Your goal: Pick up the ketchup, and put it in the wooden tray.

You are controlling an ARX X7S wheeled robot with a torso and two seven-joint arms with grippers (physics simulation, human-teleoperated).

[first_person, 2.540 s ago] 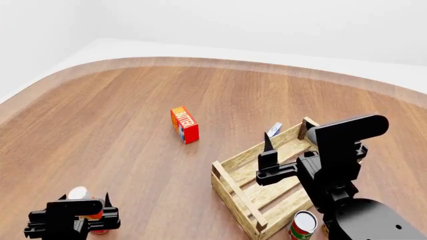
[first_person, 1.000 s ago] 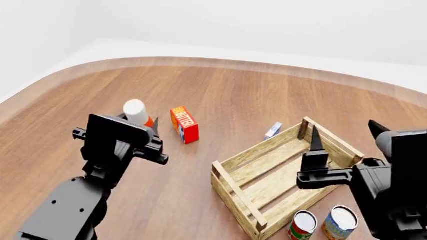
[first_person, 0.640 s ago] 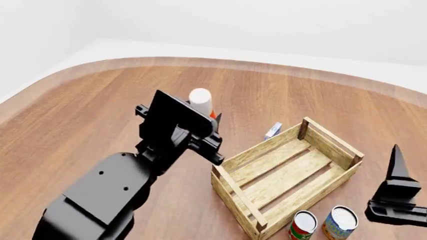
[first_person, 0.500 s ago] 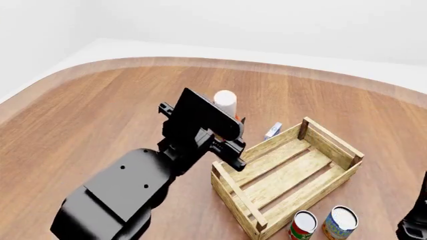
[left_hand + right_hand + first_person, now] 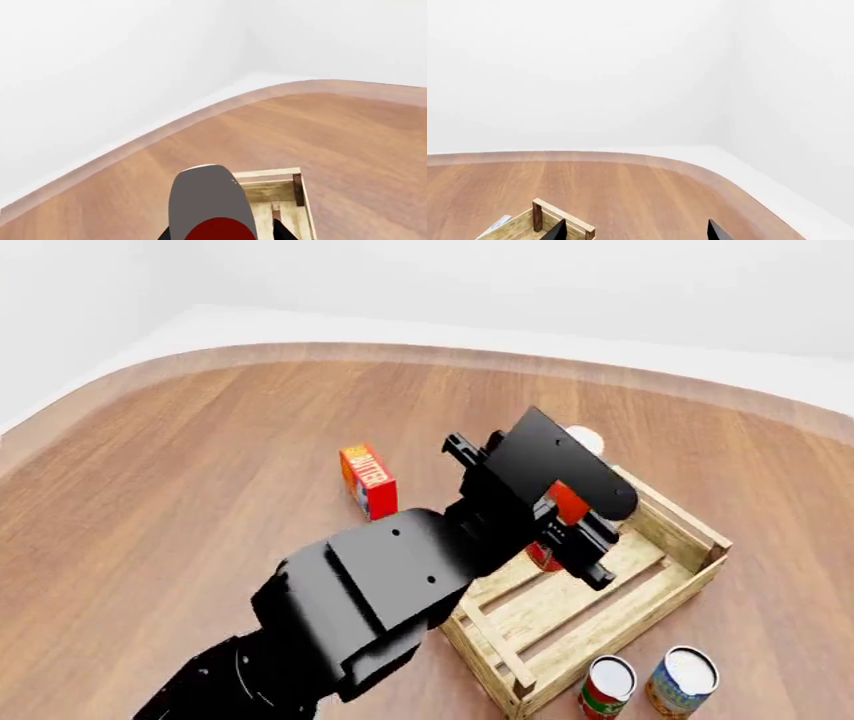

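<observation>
The left gripper [image 5: 567,515] is clenched on the ketchup [image 5: 562,508], holding it upright above the wooden tray [image 5: 687,585] so it can go in, while the right gripper [image 5: 635,231], fingers spread and empty, hangs clear.

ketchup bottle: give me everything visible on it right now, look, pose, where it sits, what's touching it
The ketchup is an orange-red bottle with a white cap, plastic by its look. The left gripper holds it roughly upright, cap up, above the wooden tray, near the tray's far side. It looks clear of the slats, though the arm hides its base. In the left wrist view the cap and a red patch of the body fill the foreground. No label is visible.
</observation>
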